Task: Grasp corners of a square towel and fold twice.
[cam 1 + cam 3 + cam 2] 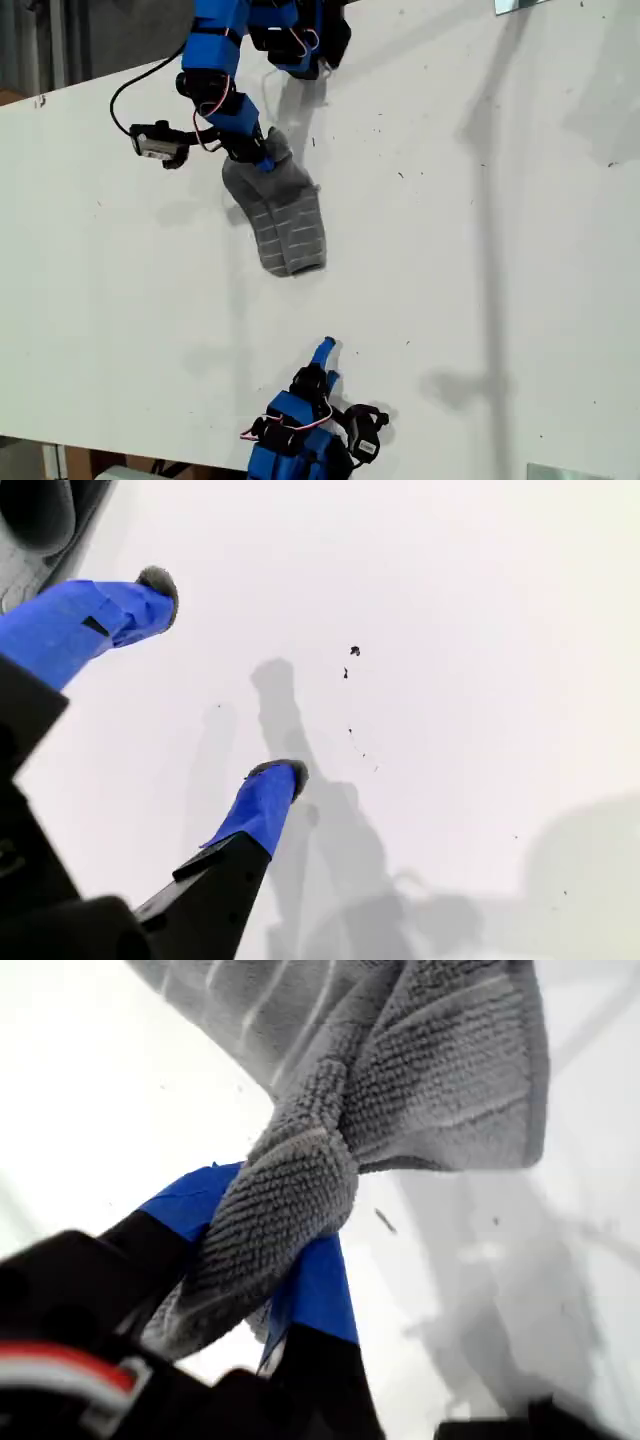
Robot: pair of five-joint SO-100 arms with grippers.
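The exterior view shows a big white table (480, 260). My first gripper (262, 158) is near the top of this view, a bit to its left. It pinches one end of the grey striped towel (285, 222). The towel is bunched up and hangs down from the pinch, and its lower part rests on the table. My second gripper (324, 352) is at the bottom of this view, well apart from the towel.

The first wrist view shows my first gripper (290, 1250) up close. Its blue jaws are squeezed tight on a twisted bit of the towel (440, 1070). The rest of the towel spreads out past the jaws.

The second wrist view shows my second gripper (225, 685) with its jaws wide apart. It holds nothing, and only the white table (480, 630) is under it.
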